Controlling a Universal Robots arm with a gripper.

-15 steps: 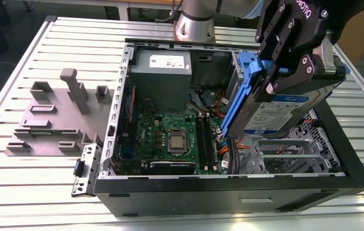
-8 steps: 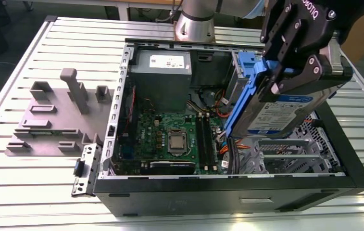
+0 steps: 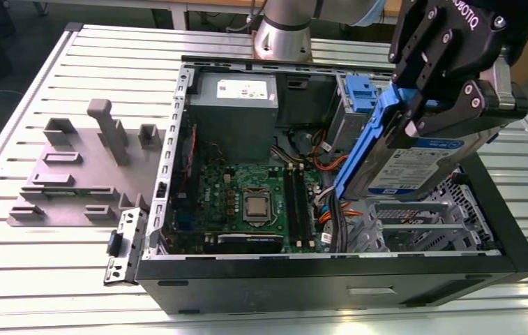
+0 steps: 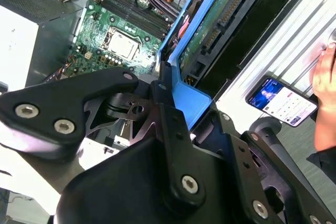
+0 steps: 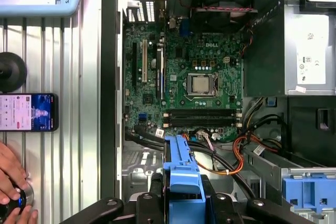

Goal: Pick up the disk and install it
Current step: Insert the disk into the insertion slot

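A black gripper (image 3: pixel 445 112) is seen large in the foreground of the exterior view. Its fingers are clamped on the blue bracket, which grips the disk along its edges. The disk is held steeply tilted with its white and blue label turned toward the camera. It hangs over the metal drive cage (image 3: pixel 422 227) at the exterior view's right of an uncovered computer case (image 3: pixel 338 279) (whether its lower edge touches the cage cannot be told). In the second wrist view the disk's green circuit-board side is shown.

Deeper in the case a green motherboard (image 3: pixel 245 202) is laid flat, with orange cables (image 3: pixel 324 150) bundled between it and the disk. Farther back a grey power supply box (image 3: pixel 236 105) with a white sticker is mounted, and a small blue latch (image 3: pixel 361 91) is seen just beside it.

The case is set on a slatted metal table (image 3: pixel 49 279). A grey moulded fixture (image 3: pixel 87 174) is placed on the table at the exterior view's left of the case. Behind the case the arm's base (image 3: pixel 282 35) is seen.

In the first wrist view a lit phone (image 5: pixel 29 112) is laid on the table beside the case, and a person's hand (image 5: pixel 10 174) is rested near it.
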